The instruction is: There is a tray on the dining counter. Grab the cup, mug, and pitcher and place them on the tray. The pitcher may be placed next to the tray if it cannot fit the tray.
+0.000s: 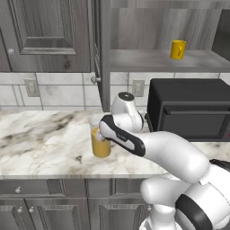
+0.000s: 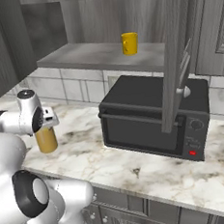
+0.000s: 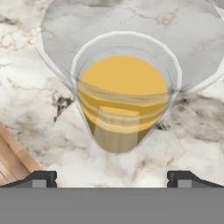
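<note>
The hand view looks straight down into the pitcher (image 3: 124, 103), mid-frame on the marble surface (image 3: 26, 87). Base views add the mug (image 1: 178, 49) on the shelf (image 1: 148, 58), upper right. The arm bends over the pitcher; end effector (image 3: 112, 178) released, fingertips wide.

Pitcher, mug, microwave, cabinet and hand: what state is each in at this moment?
pitcher: upright on the marble worktop, orange liquid inside, not gripped.
mug: upright on the open cabinet shelf.
microwave: door closed.
cabinet door: swung open.
hand: open, above the pitcher, fingertips set wide to either side.
</note>
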